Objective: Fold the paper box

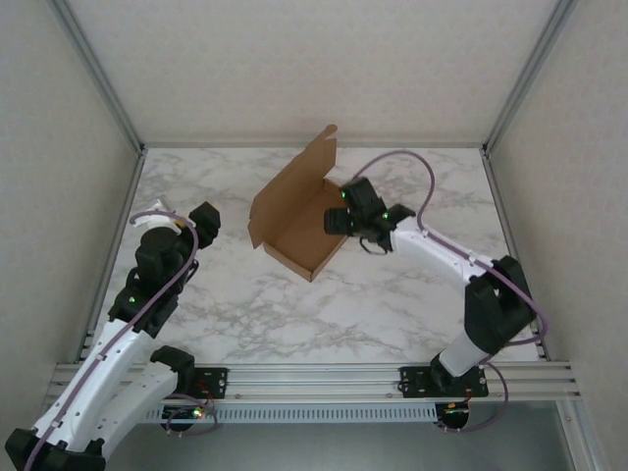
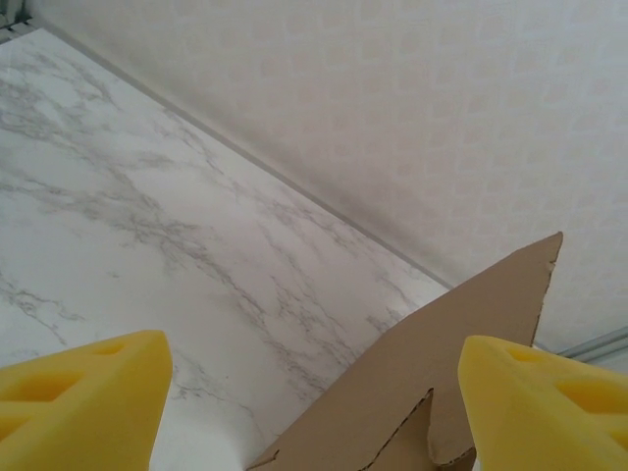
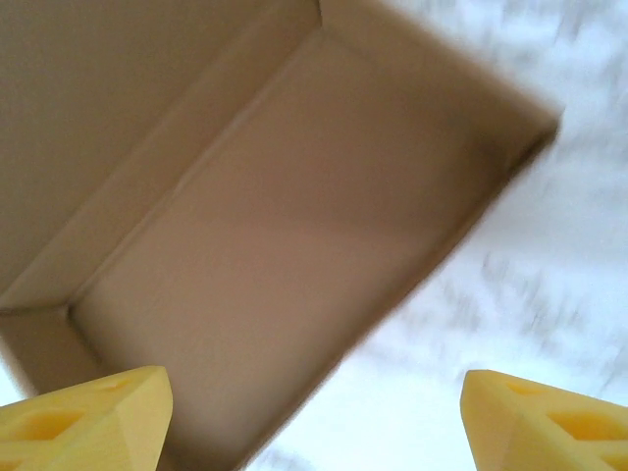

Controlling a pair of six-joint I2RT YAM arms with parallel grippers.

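Observation:
The paper box (image 1: 294,224) is a brown cardboard tray standing half-formed on the middle of the marble table, with its lid flap (image 1: 320,159) raised at the back. At the box's right rim my right gripper (image 1: 340,222) is open. In the right wrist view the box's inside (image 3: 265,216) lies under my right gripper (image 3: 314,427), whose yellow fingers (image 3: 83,417) stand wide apart and hold nothing. My left gripper (image 1: 204,222) is open to the left of the box, apart from it. In the left wrist view a cardboard flap (image 2: 471,334) rises beyond my left gripper (image 2: 314,412).
White enclosure walls (image 1: 294,59) close the table (image 1: 294,304) in at the back and on both sides. An aluminium rail (image 1: 314,378) carrying the arm bases runs along the near edge. Bare marble lies in front of the box.

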